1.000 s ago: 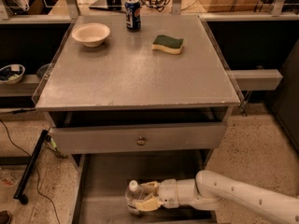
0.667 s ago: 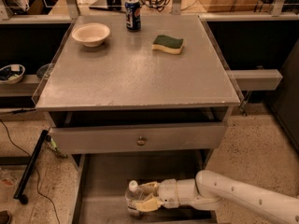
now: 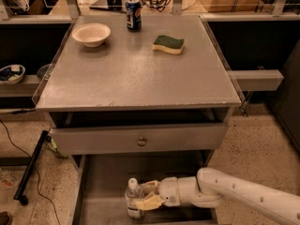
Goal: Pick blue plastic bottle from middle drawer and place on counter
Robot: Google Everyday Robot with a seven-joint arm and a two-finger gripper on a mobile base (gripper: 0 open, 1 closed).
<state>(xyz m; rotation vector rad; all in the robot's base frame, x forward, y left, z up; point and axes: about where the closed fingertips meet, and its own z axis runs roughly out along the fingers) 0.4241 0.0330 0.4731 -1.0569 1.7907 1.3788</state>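
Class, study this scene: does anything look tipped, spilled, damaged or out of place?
Nothing stands out. The blue plastic bottle stands upright in the middle drawer, gripped by the hand; the bowl, can and sponge sit tidily on the counter, nothing spilled.

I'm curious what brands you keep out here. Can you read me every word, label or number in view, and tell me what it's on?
No text reads clearly.
On the soda can, at the back of the counter: a round logo, lettering too blurred to read.
On the blue plastic bottle, in the middle drawer with the gripper closed on it: label too blurred to read.
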